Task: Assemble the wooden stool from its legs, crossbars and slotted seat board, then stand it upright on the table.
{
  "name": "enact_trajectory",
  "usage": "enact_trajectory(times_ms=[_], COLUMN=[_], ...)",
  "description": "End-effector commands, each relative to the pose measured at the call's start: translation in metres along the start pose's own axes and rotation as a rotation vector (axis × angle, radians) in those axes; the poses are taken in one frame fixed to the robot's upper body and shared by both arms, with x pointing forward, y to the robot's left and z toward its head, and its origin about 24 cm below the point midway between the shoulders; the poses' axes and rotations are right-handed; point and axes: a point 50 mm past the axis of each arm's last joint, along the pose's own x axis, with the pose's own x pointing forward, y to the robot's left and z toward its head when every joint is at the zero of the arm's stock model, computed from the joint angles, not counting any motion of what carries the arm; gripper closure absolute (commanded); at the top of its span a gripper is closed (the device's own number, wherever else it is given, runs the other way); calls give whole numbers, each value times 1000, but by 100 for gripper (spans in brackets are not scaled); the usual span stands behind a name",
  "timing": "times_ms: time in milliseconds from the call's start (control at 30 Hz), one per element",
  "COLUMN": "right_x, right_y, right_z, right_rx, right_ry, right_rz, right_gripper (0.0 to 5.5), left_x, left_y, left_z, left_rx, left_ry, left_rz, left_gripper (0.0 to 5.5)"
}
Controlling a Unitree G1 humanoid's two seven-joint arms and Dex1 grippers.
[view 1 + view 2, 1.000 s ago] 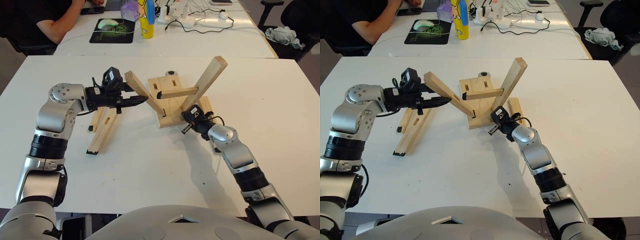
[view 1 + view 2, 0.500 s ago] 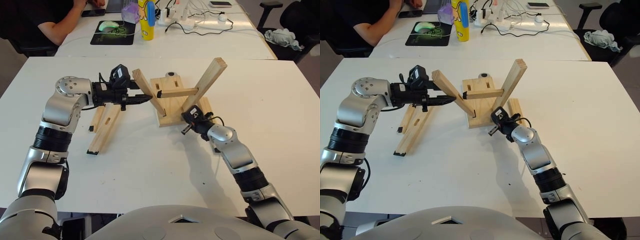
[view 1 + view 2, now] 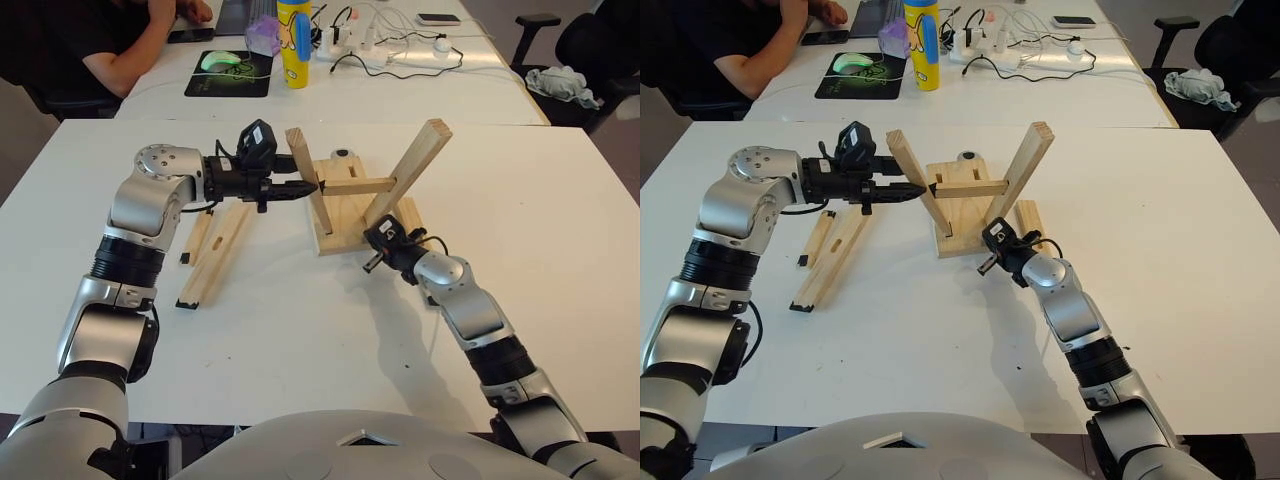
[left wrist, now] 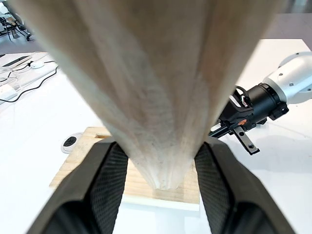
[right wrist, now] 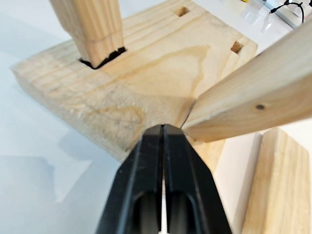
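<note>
**Roughly halfway: two legs in, two legs loose**

Nearest the robot, the right pincer [image 5: 163, 130] is closed on nothing. Its tips rest against the near edge of the seat board [image 3: 348, 215], just beside the foot of the right-hand leg [image 3: 415, 165]. The seat board lies flat on the bench [image 3: 300, 330] with its slots facing up. The right-hand leg sits in a slot and leans out to the right. A crossbar [image 3: 358, 186] runs from it to the left-hand leg [image 3: 299, 150], which leans the other way. The left pincer [image 3: 303, 188] is clamped on this leg partway up, one pad on each side, about where the crossbar meets it. Whether that joint is fully home I cannot tell.

Off to the left, well apart from the board, one loose leg lies with a short bar [image 3: 196, 236] beside it. Another piece [image 3: 412, 212] lies along the board's right side.

As I judge it, about half the frame is up. Two legs and the remaining bars have yet to go in, the leaning legs need squaring, and the stool must then be turned onto its feet.
</note>
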Motion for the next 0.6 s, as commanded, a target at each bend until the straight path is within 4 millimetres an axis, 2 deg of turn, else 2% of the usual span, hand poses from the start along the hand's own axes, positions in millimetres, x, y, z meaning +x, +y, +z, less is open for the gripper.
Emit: enact_trajectory(times_ms=[33,167,400,600], right_x=[-3,-2,2,5], right_y=[36,39,45,52], right_z=[-63,-62,-53,-50], right_rx=[115,120,114,134], right_ry=[296,290,225,208], right_rz=[138,151,179,194], right_gripper=[550,550,550,550], left_x=[10,20,34,43], left_y=[-4,-7,-15,-16], left_z=[-36,-38,-57,-58], left_rx=[-77,-100,-146,-151], left_ry=[140,153,273,298], left_rz=[4,-40,-126,-165], left_gripper=[346,346,346,346])
